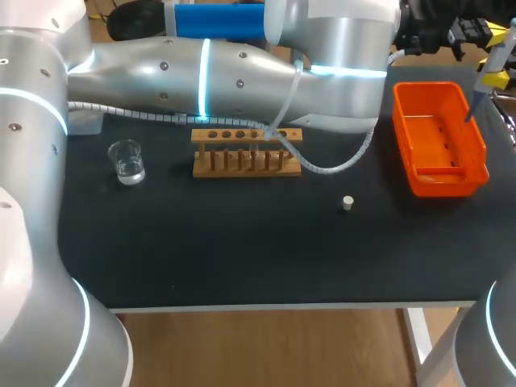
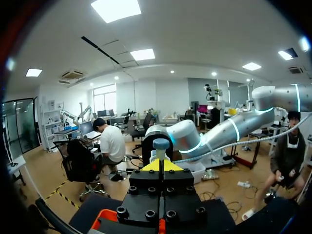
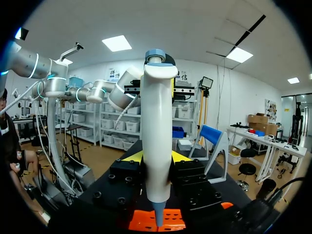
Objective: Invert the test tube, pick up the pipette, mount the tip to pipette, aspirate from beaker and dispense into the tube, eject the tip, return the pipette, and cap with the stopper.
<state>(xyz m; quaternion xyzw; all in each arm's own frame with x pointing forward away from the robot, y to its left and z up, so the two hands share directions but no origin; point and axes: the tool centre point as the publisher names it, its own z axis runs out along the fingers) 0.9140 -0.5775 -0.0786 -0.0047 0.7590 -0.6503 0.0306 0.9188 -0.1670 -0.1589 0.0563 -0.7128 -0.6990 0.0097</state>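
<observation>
Keeping the right gripper (image 3: 156,157) clamped on the pipette (image 3: 157,122), hold its tip (image 3: 158,217) plumb over the bin (image 1: 431,87) so the ejected tip drops inside.

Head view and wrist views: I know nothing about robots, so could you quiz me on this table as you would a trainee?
1. True or false: the beaker and the orange bin stand on the same side of the wooden rack.
2. What does the right end effector grip? A: a spoon. B: the pipette. C: a sponge.
3. Fill in: the small white ___ lies alone on the table, between rack and bin, nearer the front edge.

Key: 1 false; 2 B; 3 stopper.
</observation>
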